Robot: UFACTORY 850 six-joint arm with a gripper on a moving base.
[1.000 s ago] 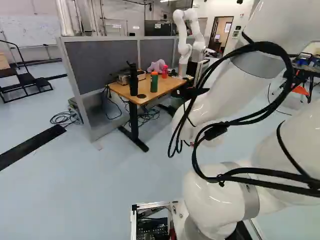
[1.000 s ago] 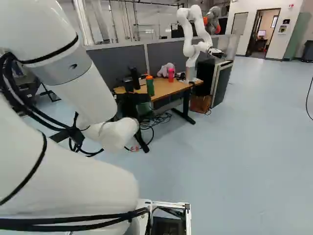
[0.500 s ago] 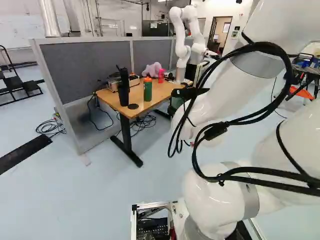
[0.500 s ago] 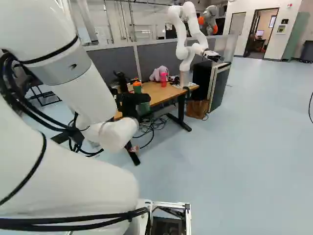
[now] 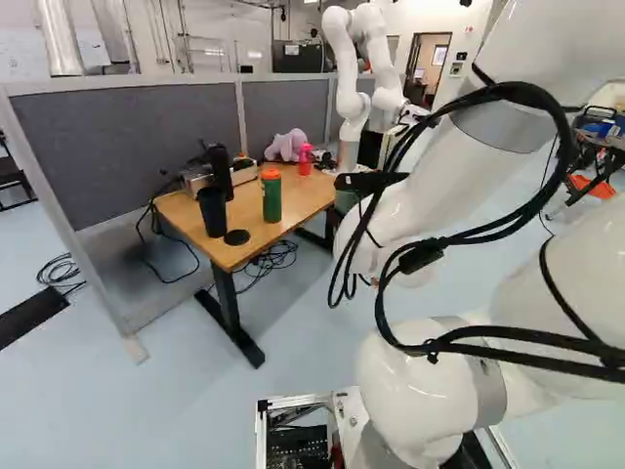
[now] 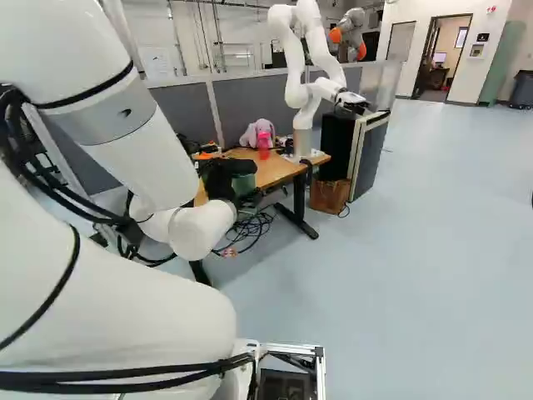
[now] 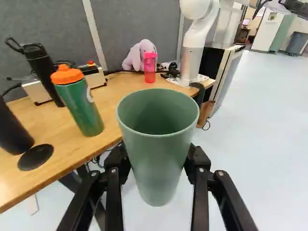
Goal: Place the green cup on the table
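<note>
Gripper (image 6: 225,175), one, is clasping one cup (image 7: 156,163); one table (image 5: 298,200) is bearing one green bottle (image 7: 81,108), one pink bottle (image 7: 149,72), one plush (image 7: 134,55).

Your rounded white arm (image 5: 425,210) has grey bands (image 5: 503,127) and looping black cables (image 5: 518,91); your black gripper (image 6: 221,178) shows silver screws (image 7: 221,173).

Muted green cup (image 7: 158,161), orange-lidded green bottle (image 7: 82,107), pink bottle (image 7: 149,71), tan tabletop (image 7: 113,98).
</note>
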